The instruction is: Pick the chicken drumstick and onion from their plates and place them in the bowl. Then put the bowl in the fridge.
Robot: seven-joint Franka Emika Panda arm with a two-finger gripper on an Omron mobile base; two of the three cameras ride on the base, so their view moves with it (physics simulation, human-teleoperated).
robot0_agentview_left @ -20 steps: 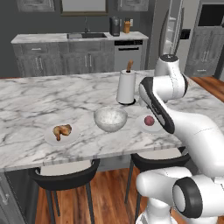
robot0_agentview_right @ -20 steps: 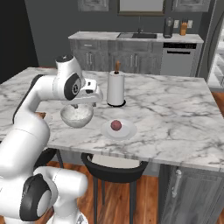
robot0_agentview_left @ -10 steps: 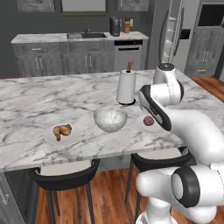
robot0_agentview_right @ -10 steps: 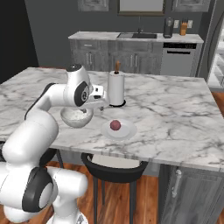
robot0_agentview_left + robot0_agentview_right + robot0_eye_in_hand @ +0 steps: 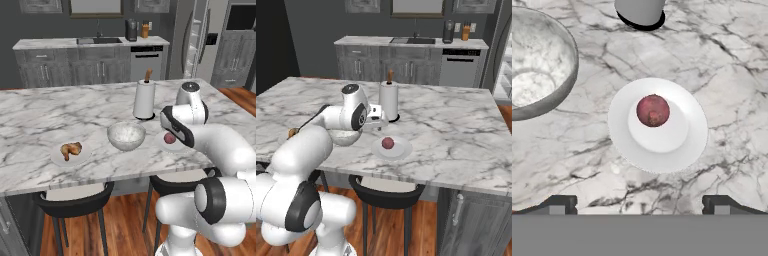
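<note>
Two cameras sit behind the robot, one on each side, looking forward and down over the marble counter (image 5: 40, 107) from a bit far back. Both see the same bowl (image 5: 126, 136) and onion (image 5: 388, 143) — from two sides. The hand camera looks nearly straight down, close up, with the onion just ahead of the wide-apart jaws — the bowl off to one side.

Near: white-grey marbled counter (image 5: 45, 107), black stools (image 5: 75, 202) beneath | Floor: reddish wood (image 5: 125, 225) | Far: grey cabinets (image 5: 60, 70), sink (image 5: 97, 41), dishwasher (image 5: 145, 62), dark wall (image 5: 316, 30)
</note>
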